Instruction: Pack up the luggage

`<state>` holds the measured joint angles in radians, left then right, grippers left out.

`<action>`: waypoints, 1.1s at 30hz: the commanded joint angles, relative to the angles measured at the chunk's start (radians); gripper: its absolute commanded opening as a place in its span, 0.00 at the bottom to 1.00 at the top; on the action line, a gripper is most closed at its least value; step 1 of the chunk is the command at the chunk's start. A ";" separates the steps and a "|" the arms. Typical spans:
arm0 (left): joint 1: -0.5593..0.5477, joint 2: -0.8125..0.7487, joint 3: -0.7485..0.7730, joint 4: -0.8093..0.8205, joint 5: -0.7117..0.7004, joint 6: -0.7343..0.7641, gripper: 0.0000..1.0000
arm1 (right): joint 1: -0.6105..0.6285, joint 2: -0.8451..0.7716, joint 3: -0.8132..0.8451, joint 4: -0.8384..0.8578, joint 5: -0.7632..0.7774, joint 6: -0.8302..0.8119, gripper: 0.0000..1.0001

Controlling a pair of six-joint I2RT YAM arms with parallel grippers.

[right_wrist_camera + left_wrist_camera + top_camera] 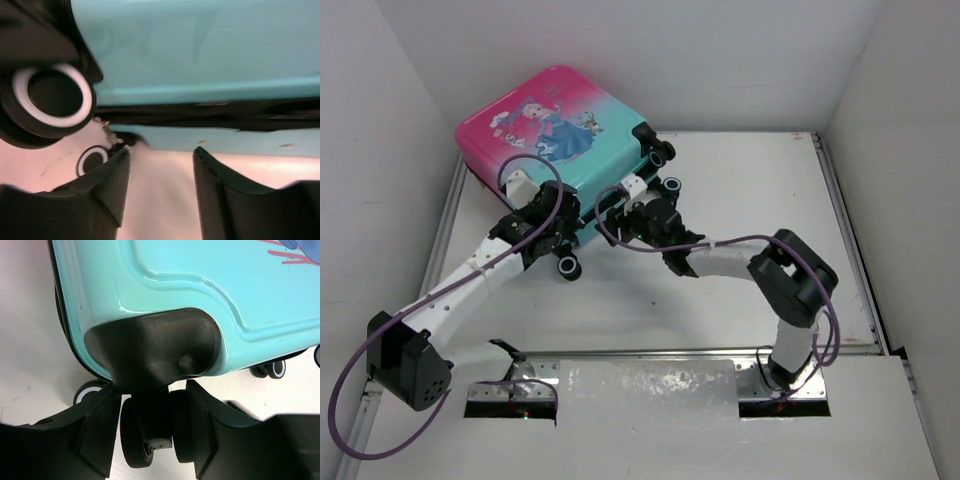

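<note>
The luggage (555, 125) lies closed and flat at the back left of the table, princess print facing up, its wheeled end toward the arms. My left gripper (565, 220) is at its near wheel corner. In the left wrist view the gripper (152, 390) is shut on a black twin wheel (150, 435), one finger on each side, below the teal shell (165, 295). My right gripper (620, 205) sits at the same end, further right. In the right wrist view it (161, 152) is open with only table between its fingers, tips just short of the teal shell edge (215, 140) under the dark zip seam.
Three other wheels (568, 265) (660, 155) (670, 185) stick out of the suitcase's near end. A white-rimmed wheel (50, 100) sits close to the right gripper's left finger. White walls enclose the table on the left, back and right. Purple cables loop over both arms.
</note>
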<state>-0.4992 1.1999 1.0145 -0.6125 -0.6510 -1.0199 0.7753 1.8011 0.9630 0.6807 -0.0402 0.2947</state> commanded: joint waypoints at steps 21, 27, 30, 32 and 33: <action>0.080 0.050 0.098 0.102 0.301 0.087 0.00 | 0.177 0.376 0.197 0.345 0.111 0.051 0.49; 0.080 0.041 0.091 0.108 0.323 0.096 0.00 | 0.191 0.399 0.240 0.373 0.210 0.057 0.46; 0.080 0.010 0.079 0.111 0.320 0.090 0.00 | 0.200 0.409 0.264 0.376 0.224 0.035 0.44; 0.083 -0.003 0.075 0.111 0.333 0.083 0.00 | 0.206 0.426 0.315 0.359 0.243 0.018 0.38; 0.085 -0.005 0.069 0.111 0.346 0.074 0.00 | 0.206 0.451 0.335 0.344 0.253 0.018 0.36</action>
<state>-0.4026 1.2243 1.0771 -0.6952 -0.4519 -0.9714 0.9798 2.2219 1.1656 0.9714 0.1188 0.3294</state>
